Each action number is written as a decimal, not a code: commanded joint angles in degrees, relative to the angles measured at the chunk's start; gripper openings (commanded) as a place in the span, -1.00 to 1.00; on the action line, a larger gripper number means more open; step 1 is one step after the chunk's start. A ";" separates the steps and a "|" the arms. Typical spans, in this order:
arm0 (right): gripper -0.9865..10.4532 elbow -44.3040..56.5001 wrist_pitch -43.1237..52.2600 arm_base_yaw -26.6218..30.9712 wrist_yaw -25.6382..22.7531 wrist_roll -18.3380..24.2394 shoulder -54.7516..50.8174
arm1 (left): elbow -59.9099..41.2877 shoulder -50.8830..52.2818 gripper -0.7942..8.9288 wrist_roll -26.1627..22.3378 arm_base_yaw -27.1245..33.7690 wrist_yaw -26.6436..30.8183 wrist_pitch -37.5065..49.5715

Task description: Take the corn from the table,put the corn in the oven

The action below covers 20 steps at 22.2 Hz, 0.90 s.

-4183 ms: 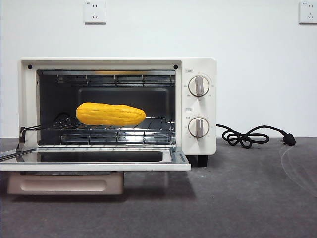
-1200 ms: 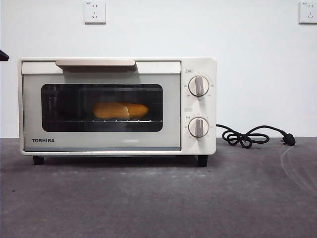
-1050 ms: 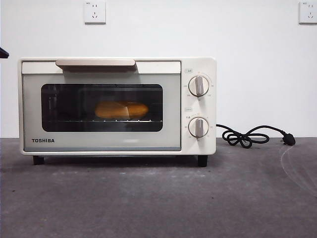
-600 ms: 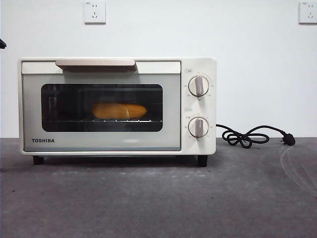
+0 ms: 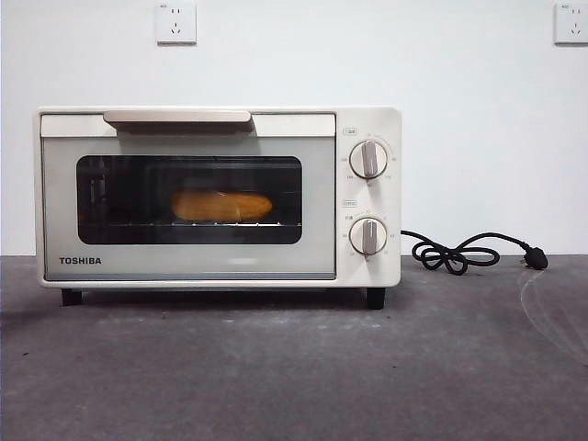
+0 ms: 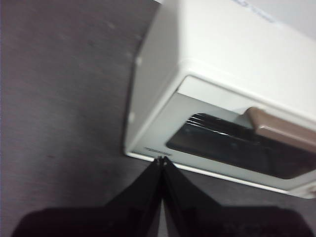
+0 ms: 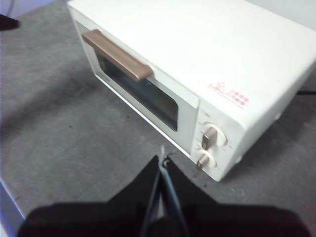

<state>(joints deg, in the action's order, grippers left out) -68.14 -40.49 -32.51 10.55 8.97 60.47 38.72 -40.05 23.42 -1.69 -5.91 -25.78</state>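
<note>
The corn (image 5: 221, 205) lies on the wire rack inside the oven (image 5: 218, 196), visible through the dark glass window, roughly centred behind the shut door. The beige bar handle (image 5: 177, 117) sits flush along the top of the door, and both knobs (image 5: 368, 158) point upright. The oven stands on the table (image 5: 294, 367), with its power cord (image 5: 469, 252) lying loose and unplugged to one side. I judge the placement complete, with only withdrawal left. I hold the left pincer (image 6: 161, 160) above the table beyond the oven's left end, jaws pressed together and empty; the right pincer (image 7: 163, 161) hangs above the table in front of the knob end, jaws likewise pressed together and empty. To finish well, I would lift both arms straight up and away, keeping clear of the handle so the door is not knocked open.
</note>
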 commanded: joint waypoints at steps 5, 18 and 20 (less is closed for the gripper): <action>-0.86 -0.17 0.17 0.02 -0.39 0.04 0.20 | 0.17 2.73 -0.85 -2.89 -7.91 2.51 1.09; -0.85 -0.17 -4.59 0.02 -11.21 0.17 0.20 | 0.17 1.66 -0.84 -2.75 -10.99 2.54 1.25; -0.85 -0.17 -4.92 0.02 -11.76 0.17 0.20 | 0.17 0.94 -0.85 -2.75 -10.99 2.56 1.25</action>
<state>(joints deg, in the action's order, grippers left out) -68.14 -45.56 -32.51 -0.97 8.99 60.47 38.72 -38.94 21.45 -12.56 -3.57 -24.91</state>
